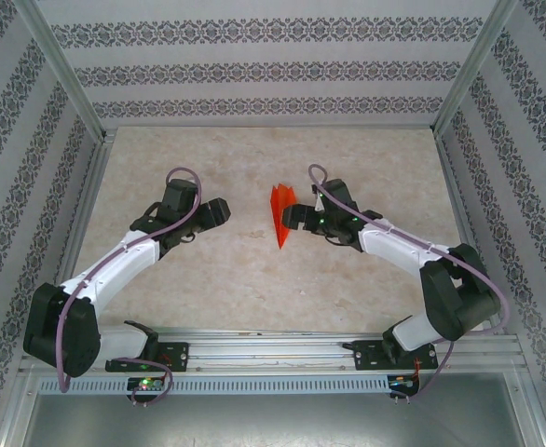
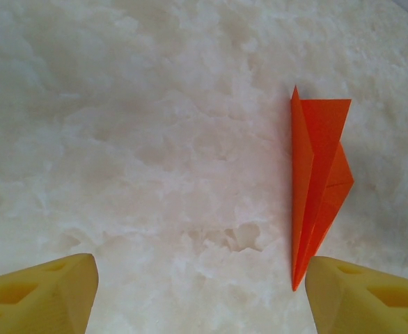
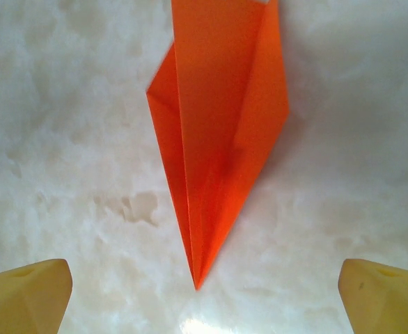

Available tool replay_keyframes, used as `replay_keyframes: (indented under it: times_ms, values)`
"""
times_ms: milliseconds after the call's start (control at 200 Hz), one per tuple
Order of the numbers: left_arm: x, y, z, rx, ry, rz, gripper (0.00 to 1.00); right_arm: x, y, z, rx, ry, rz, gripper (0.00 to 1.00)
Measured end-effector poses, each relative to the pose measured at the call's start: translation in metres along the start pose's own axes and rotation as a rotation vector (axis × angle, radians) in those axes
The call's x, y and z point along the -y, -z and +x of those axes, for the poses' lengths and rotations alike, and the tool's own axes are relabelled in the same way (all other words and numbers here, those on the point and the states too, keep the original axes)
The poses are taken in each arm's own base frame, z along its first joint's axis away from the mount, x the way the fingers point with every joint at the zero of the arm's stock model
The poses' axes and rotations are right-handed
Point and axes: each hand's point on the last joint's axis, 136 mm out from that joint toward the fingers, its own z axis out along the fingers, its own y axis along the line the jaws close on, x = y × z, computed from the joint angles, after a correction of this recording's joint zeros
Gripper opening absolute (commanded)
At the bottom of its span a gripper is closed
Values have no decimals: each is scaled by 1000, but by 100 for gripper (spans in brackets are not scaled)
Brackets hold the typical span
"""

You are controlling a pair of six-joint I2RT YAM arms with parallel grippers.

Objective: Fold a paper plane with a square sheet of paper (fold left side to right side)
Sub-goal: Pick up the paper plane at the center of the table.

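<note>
Near the middle of the bench [image 1: 254, 289], a little toward its far edge, lies the paper plane [image 1: 280, 216]: a long, narrow dart of bright orange paper, its sharp tip toward the near edge and its broad end toward the far edge. It rests on the pale marbled surface, with one folded flap lifted slightly along the centre crease.

From the right wrist view the paper plane [image 3: 221, 125] runs down the middle of the picture. The right pincer [image 3: 204, 275] stands wide. Its two yellow fingers [image 3: 23, 292] sit at the lower corners, well to either side of the tip, and neither touches the paper. From above, the right pincer [image 1: 292, 219] sits just beside the plane's right side.

Off to the left, the left pincer [image 1: 223, 212] points toward the plane across a strip of bare bench and grips nothing. From the left wrist view the left pincer [image 2: 198, 268] is also spread wide. One yellow finger sits at each lower corner, with bare surface between them. The paper plane [image 2: 319, 181] lies toward the right of that view, its tip ending close to the right-hand finger [image 2: 364, 292]. Whether tip and finger meet I cannot tell from that view.

Both arms reach in from the near edge, one on either side of the plane.
</note>
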Motion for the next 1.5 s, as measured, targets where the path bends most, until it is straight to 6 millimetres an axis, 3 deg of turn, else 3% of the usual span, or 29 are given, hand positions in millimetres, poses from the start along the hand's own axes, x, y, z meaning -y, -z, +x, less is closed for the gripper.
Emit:
replay_keyframes:
  times_ms: [130, 270, 525, 685, 1139, 1499]
  values:
    - [-1, 0, 1, -1, -13, 0, 78, -2, 4, 9, -40, 33, 78, 98]
    - [1, -2, 2, 0, -21, 15, 78, -14, 14, -1, -29, 70, 133, 96]
    - [-1, -6, 9, -13, -20, 33, 78, -21, 22, -14, -37, 100, 205, 77]
    - [0, -7, 10, -23, -22, 43, 78, -23, 6, -14, -88, 90, 238, 69]
    - [-3, -20, 21, -75, -18, 41, 78, -23, -58, -10, -207, 78, 287, 63]
    - [-4, -23, 24, -90, -19, 40, 79, -21, -75, -8, -235, 75, 298, 59]
